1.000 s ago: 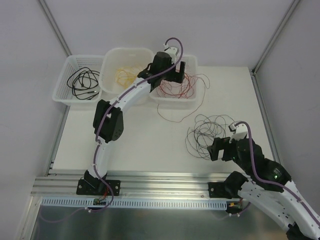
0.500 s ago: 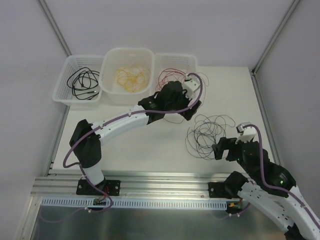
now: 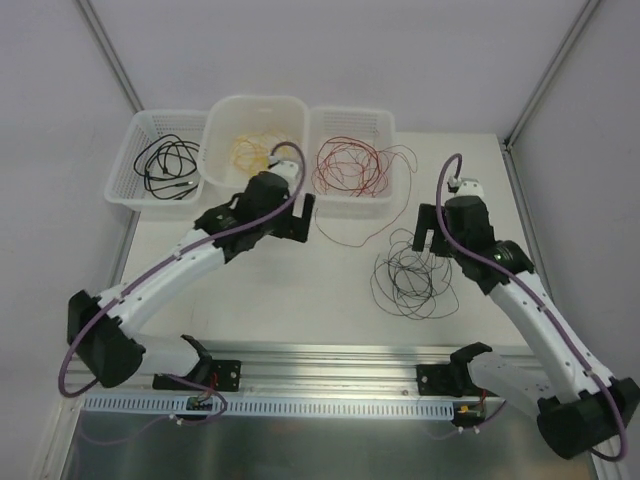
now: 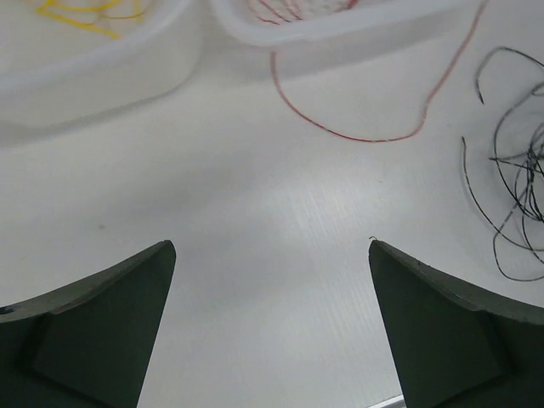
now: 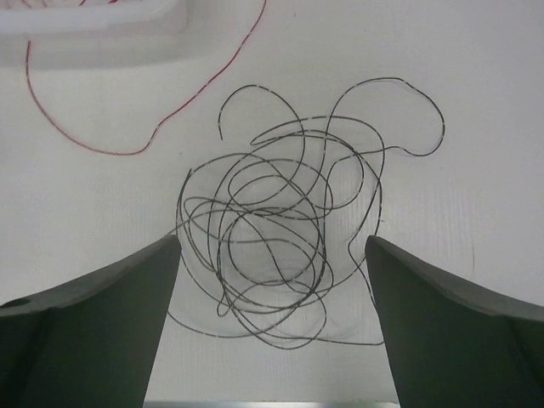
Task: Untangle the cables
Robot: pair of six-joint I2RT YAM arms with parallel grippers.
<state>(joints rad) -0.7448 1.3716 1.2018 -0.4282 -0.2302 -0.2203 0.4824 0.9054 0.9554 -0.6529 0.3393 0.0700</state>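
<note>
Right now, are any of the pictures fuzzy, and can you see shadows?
Left wrist view: the yellow cables at the top look soft. Right wrist view: the black cable tangle is sharp, with faint shadows. Top external view: even light on the table, no glare.

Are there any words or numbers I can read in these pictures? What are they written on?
There are none to read.
The white baskets, the table, the left gripper and the right gripper show no print.
The small parts at the arm bases are too tiny to tell.
</note>
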